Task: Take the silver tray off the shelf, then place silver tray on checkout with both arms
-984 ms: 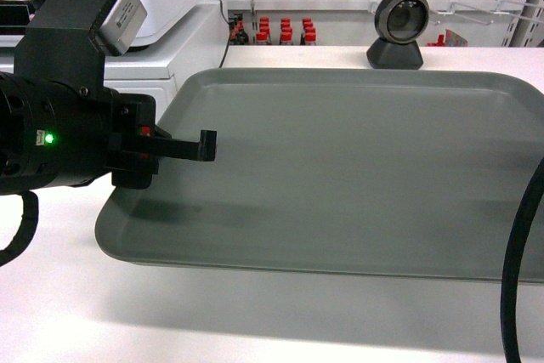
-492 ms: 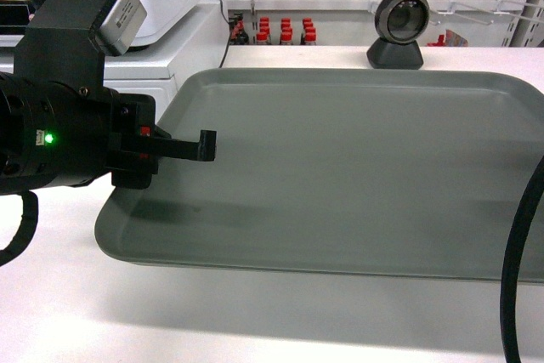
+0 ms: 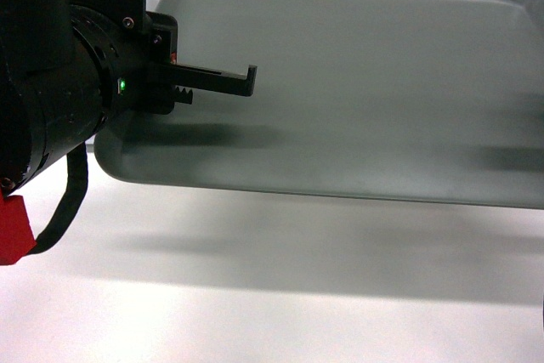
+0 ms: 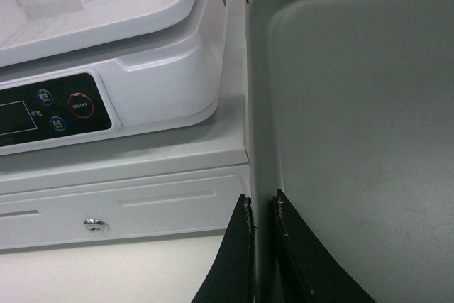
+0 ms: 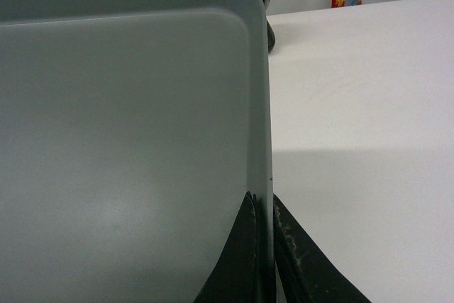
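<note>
The silver tray (image 3: pixel 357 82) is now held up above the white surface (image 3: pixel 255 295), with a broad shadow cast beneath its near edge; earlier it was lying flat on that surface. Relative to the tray, the left gripper (image 3: pixel 212 82) is clamped over the left rim, its fingers (image 4: pixel 245 246) closed on either side of that rim in the left wrist view. The right gripper (image 5: pixel 266 246) is likewise seen pinching the tray's right rim. Beside the tray's left edge a white cash register (image 4: pixel 106 90) is visible. Earlier, a small scanner behind the tray's far edge was in the head view; it is now hidden by the raised tray. By this judgement, placement on the checkout has not been finished; lowering and release remain.
</note>
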{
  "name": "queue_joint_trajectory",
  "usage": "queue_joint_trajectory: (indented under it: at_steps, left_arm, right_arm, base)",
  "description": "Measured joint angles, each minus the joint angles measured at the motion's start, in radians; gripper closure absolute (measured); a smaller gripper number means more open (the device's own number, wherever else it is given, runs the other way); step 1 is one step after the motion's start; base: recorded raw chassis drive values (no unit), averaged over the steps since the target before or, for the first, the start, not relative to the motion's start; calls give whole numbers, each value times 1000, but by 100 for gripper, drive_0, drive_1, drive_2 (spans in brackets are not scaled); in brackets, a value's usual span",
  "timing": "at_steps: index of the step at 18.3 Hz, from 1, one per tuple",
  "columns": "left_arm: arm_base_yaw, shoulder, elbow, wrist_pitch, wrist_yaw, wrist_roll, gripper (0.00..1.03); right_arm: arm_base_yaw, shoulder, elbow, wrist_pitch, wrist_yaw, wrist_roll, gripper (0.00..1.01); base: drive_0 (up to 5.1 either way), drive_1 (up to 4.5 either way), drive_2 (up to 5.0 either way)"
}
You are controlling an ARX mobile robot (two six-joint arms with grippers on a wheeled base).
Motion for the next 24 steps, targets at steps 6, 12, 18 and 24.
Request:
queue_joint_trajectory:
  at_steps: [6,12,18,24]
  left_arm:
    - [-2,95,136,-128,62,-64,99]
    - [4,295,318,-179,76,-90,99]
    - [5,445,421,-214,90,-93,99]
    - [5,504,482,-239,91,-99,99]
  right_arm:
    - [-78,137,163,-141,-75,-42,98]
    - [-103,261,342,-231,-56,-142,98]
    - [-130,454,431,-211,-63,-174,98]
    - [-135,513,493,-195,-66,-193,98]
  base:
    - [0,0,0]
    - [0,0,0]
    - [0,0,0]
    - [0,0,0]
